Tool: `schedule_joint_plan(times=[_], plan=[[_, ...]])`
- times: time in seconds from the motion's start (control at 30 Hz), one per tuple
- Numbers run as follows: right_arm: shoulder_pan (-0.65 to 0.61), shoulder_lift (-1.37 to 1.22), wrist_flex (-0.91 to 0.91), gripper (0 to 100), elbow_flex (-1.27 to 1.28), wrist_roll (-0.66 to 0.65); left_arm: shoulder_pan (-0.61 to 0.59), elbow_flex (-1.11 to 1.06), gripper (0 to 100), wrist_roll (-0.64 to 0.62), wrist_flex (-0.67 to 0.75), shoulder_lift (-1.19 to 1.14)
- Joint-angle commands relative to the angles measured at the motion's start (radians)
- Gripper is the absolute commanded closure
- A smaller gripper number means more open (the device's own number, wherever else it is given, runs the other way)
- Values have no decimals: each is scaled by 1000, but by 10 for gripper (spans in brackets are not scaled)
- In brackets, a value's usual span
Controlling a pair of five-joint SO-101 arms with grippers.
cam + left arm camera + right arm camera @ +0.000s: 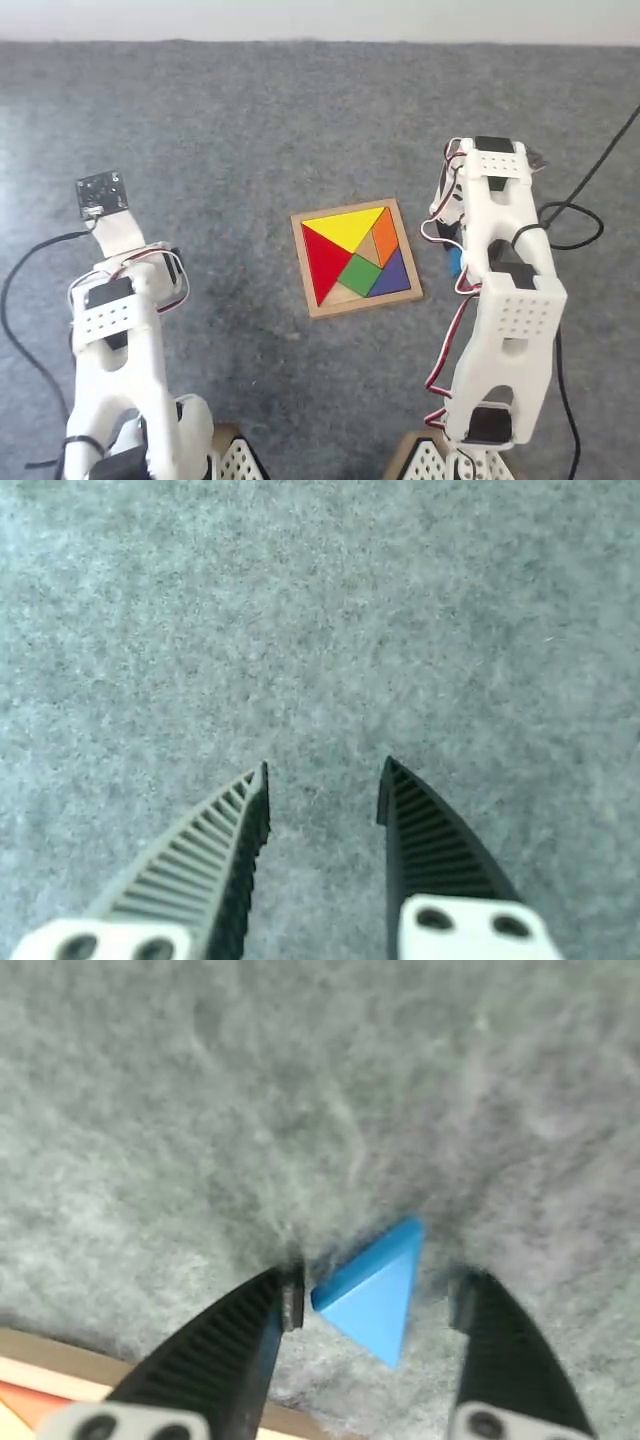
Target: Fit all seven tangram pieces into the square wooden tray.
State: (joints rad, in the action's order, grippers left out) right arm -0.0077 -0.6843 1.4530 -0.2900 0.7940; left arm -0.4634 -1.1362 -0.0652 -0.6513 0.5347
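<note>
Blue triangle [377,1298], beside tray [368,305], is straddled by the spread right gripper [378,1295]; left gripper [325,770] is held open over carpet [300,600].

From my remote seat I see a grey felt-covered table [250,120] bearing the square wooden tray [340,308] near its middle and, just to its right, a blue triangle [375,1295], seemingly resting there.

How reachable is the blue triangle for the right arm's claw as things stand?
Probably yes. The right claw is open around the blue triangle, which lies on the grey mat beside the wooden tray, with nothing else between.
</note>
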Motion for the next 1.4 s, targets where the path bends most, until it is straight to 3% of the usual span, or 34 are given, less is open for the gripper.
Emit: schedule_joint_plan(times=[0.0, 0.33, 0.63, 0.8, 1.37], plan=[[-42, -16, -7, 843, -43, 5, 5, 4, 823, 11, 26, 28], [-50, -4, 1, 855, -44, -5, 5, 4, 823, 9, 26, 28], [-51, 194, 130, 856, -40, -80, 6, 4, 823, 9, 26, 28], [-62, 271, 240, 856, -40, 20, 6, 4, 823, 9, 26, 28], [-565, 226, 159, 856, -40, 201, 0, 19, 823, 9, 26, 34]])
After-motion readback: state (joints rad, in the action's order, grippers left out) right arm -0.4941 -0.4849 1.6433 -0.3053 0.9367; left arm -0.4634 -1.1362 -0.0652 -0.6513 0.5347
